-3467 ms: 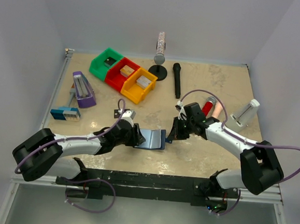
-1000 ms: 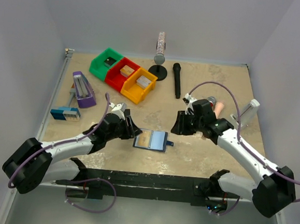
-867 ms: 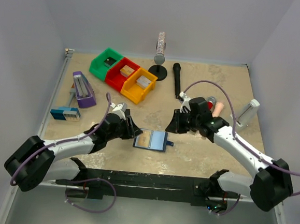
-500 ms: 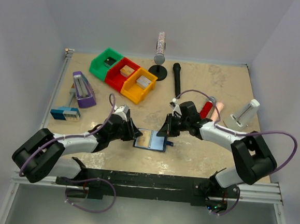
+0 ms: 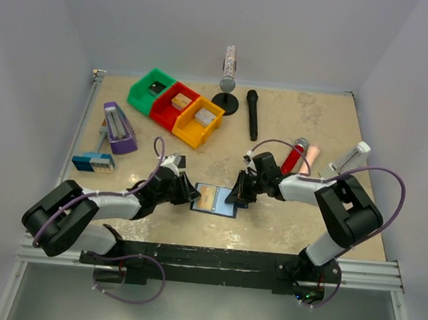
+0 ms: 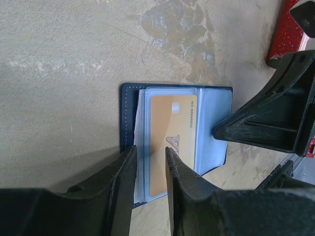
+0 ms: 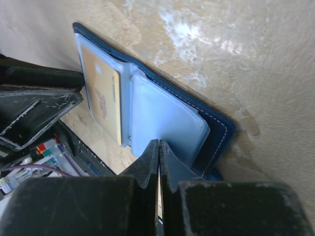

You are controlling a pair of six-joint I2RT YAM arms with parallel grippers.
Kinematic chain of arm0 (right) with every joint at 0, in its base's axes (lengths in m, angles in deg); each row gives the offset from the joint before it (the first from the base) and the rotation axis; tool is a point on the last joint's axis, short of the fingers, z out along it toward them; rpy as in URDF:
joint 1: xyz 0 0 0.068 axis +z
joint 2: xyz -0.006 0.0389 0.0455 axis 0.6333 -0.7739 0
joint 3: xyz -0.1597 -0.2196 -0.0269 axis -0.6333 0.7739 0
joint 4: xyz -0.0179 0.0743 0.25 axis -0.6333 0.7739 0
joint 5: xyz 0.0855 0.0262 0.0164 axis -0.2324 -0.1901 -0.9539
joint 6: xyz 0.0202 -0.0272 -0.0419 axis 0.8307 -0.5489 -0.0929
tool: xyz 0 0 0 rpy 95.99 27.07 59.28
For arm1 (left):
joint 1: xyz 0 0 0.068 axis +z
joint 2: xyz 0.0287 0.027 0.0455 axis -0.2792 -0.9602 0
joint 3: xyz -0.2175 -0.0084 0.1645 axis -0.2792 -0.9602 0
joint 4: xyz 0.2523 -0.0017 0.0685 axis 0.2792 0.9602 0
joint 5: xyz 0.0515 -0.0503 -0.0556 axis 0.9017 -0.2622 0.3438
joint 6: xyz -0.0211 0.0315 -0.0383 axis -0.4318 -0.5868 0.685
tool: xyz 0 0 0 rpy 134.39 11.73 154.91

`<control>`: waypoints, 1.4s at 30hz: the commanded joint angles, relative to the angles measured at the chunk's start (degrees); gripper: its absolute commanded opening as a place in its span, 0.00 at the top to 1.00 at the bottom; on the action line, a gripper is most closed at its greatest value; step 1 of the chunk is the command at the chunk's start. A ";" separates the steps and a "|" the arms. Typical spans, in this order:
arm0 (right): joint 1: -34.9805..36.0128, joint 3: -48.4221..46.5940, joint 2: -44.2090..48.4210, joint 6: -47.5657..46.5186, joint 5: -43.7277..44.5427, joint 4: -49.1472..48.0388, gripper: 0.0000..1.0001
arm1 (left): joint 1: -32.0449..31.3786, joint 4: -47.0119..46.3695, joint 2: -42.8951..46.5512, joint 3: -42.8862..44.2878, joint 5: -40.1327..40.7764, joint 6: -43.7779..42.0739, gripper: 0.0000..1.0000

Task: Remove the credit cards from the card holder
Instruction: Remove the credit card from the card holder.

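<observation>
The card holder (image 5: 215,201) lies open and flat on the table near the front, dark blue with lighter blue-grey pockets (image 7: 162,118). A tan-gold credit card (image 6: 170,140) shows in its left pocket, also in the right wrist view (image 7: 101,101). The black and silvery grey cards are hidden. My left gripper (image 5: 191,195) is narrowly open, its fingers straddling the near left edge of the holder (image 6: 149,150). My right gripper (image 5: 233,196) is shut, its tips (image 7: 158,143) resting on the right pocket.
Green (image 5: 151,88), red (image 5: 172,103) and yellow (image 5: 198,122) bins stand at the back left. A purple stapler (image 5: 118,129) and a blue-grey block (image 5: 93,162) lie left. A black microphone (image 5: 252,115), a red tube (image 5: 294,155) and a white object (image 5: 350,159) lie right.
The holder, held half raised 3.5 s ago, now lies flat and open. My right gripper has moved left and down onto its right half. My left gripper has edged closer to its left edge.
</observation>
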 commanded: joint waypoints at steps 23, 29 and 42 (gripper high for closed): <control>-0.26 2.89 5.85 -2.62 11.30 7.97 1.00 | -6.02 -2.45 0.19 -3.89 4.27 1.86 0.68; 0.18 1.48 15.94 -5.95 17.53 13.59 0.89 | -6.02 2.46 8.52 -3.72 7.60 0.63 0.63; 10.38 -1.61 25.19 -4.31 32.23 12.59 0.01 | -4.27 -5.56 15.49 -5.81 6.31 -2.98 0.58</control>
